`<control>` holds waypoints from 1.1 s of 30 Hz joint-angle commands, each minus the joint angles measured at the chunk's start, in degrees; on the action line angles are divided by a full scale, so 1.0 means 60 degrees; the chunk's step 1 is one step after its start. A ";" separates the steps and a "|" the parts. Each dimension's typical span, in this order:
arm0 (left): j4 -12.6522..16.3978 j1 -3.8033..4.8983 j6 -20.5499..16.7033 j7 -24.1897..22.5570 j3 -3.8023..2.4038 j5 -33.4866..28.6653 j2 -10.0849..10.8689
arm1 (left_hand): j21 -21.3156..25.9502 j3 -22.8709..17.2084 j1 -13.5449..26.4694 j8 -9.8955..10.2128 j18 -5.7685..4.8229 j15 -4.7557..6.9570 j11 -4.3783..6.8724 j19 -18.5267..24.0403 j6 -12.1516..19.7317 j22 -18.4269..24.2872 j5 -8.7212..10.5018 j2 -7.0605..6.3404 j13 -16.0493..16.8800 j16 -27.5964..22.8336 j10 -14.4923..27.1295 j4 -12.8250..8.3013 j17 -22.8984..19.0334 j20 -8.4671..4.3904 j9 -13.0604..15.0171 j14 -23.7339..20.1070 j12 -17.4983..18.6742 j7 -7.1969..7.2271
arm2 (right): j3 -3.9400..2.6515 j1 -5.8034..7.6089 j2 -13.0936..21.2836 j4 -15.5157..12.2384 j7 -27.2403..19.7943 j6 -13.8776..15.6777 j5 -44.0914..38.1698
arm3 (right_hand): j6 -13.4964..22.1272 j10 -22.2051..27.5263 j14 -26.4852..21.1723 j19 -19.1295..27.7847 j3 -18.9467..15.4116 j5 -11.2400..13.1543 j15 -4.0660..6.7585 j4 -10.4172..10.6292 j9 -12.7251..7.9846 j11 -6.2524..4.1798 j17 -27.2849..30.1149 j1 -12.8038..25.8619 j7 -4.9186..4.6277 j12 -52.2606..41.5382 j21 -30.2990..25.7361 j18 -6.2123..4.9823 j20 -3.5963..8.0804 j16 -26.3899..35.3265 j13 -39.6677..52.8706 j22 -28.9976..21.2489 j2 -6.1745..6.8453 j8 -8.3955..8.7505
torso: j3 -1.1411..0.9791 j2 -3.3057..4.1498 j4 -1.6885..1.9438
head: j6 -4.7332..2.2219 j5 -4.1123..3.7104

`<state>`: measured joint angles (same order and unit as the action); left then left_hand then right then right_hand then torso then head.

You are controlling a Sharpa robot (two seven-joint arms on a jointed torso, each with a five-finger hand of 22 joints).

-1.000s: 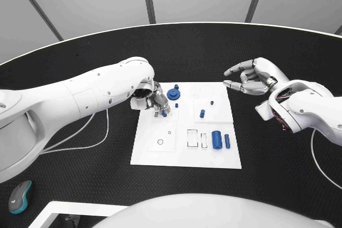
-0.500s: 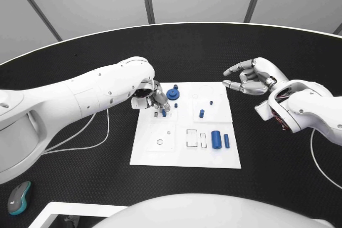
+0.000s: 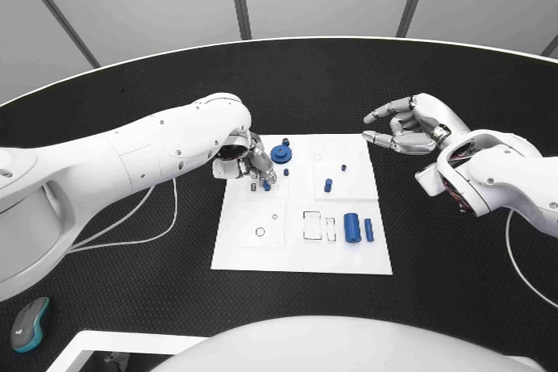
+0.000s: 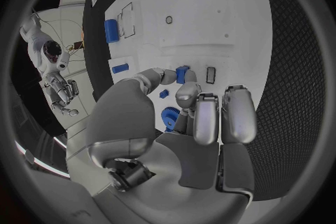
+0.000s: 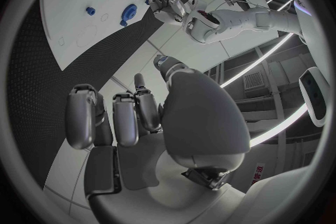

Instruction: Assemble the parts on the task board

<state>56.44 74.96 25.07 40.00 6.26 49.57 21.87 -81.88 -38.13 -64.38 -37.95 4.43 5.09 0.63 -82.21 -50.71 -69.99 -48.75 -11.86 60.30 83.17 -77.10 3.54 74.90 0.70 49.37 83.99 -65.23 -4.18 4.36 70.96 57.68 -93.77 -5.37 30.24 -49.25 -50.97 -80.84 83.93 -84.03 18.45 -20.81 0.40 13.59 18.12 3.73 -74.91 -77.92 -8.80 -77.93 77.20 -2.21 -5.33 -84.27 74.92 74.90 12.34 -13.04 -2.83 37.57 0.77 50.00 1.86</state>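
Left robot hand (image 3: 247,164): low over the far left part of the task board (image 3: 300,259), fingers curled in, pinching a small blue peg (image 3: 266,185) by its top end
Small blue peg: upright in the fingertips, bottom end at or just above the white plate; hard to tell if touching
Slot beside it: a small dark slot (image 4: 210,74) just beside the peg in the left wrist view; maybe the home for this peg, not sure
Right robot hand (image 3: 408,125): up above the black table (image 3: 128,291), off the far right corner of the board, fingers bent in loosely and apart, holding nothing
Other parts: blue round gear (image 3: 281,153) near the left robot hand, a tiny blue peg (image 3: 286,140) past it, short blue peg (image 3: 328,185) in the middle, fat blue roller (image 3: 351,227) and thin blue bar (image 3: 368,230) side by side nearer the robot
Step now: likely putting the pinched peg into its hole
How to do it well: keep the peg straight up, not leaning
Next: open the fingers and let go of the peg where it stands
Grip: hold tight enough so no slipping, let go only once it stands alone
Watch out: keep clear of the gear close by
Right side: best kept away, out of the way
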 commanded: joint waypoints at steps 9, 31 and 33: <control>0.0051 -0.0001 -0.0070 0.0364 0.0001 0.0004 0.0032 | 0.0033 -0.0628 0.0007 0.0011 -0.0078 0.0014 0.0176 0.0037 -0.0228 0.0007 0.0035 0.0183 0.0039 -0.0036 -0.0161 -0.0844 0.0952 0.0047 0.0010 0.0559 -0.0088 0.0215 | 0.0000 0.0000 -0.0004 0.0008 -0.0005 0.0015 0.0000 | -0.0058 -0.0061 0.0653 -0.0200 0.0018 -0.0052 0.0065 0.0044 -0.0015 -0.0005 -0.1122 -0.0052 0.0001 -0.0029 -0.0058 -0.0140 0.0065 0.0037 0.0697 0.0938 0.0015 -0.0031 | 0.0000 0.0005 0.0010 | -0.0001 -0.0007; -0.0020 -0.0001 -0.0030 0.0355 0.0001 0.0004 0.0069 | 0.0119 0.1232 0.0487 0.0332 -0.0079 0.0086 0.0284 0.0031 -0.0334 0.0019 0.1552 0.0016 -0.0121 -0.0044 -0.0096 0.0293 0.0969 0.0003 -0.0217 0.0562 -0.0038 0.0396 | 0.0000 0.0000 -0.0015 0.0034 -0.0011 0.0074 0.0000 | -0.0047 -0.0038 0.0647 -0.0188 0.0015 -0.0051 0.0064 0.0047 -0.0018 -0.0003 -0.1101 -0.0047 -0.0001 0.0002 -0.0097 -0.0149 0.0065 0.0054 0.0669 0.0911 0.0025 -0.0028 | -0.0001 0.0011 0.0004 | -0.0001 0.0016; -0.0018 -0.0001 -0.0058 0.0354 0.0001 0.0004 0.0083 | 0.0125 0.1286 0.0508 0.0345 -0.0077 0.0085 0.0282 0.0033 -0.0349 0.0028 0.1594 0.0003 -0.0118 -0.0045 -0.0098 0.0357 0.0968 0.0003 -0.0231 0.0562 -0.0045 0.0394 | 0.0000 0.0000 -0.0017 0.0039 -0.0009 0.0078 0.0000 | -0.0035 -0.0031 0.0646 -0.0187 0.0011 -0.0050 0.0063 0.0052 -0.0021 -0.0001 -0.1098 -0.0040 -0.0003 0.0009 -0.0101 -0.0149 0.0065 0.0057 0.0663 0.0909 0.0032 -0.0023 | 0.0001 0.0010 0.0008 | -0.0001 0.0013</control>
<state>56.32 74.95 24.77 40.00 6.27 49.59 22.34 -81.43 -30.19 -62.02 -36.12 4.44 5.20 2.47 -82.01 -52.76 -69.90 -39.45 -11.81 59.60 83.17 -77.88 5.47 74.90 0.90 48.03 83.90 -65.68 -1.52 4.36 70.96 57.58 -93.55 -5.43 30.70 -49.25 -50.97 -80.84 83.93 -84.03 18.45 -20.81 0.40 13.59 18.08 3.73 -74.90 -77.90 -8.80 -77.93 76.87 -2.21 -5.33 -84.16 74.91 74.94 12.32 -13.04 -2.82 37.59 0.79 50.00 1.98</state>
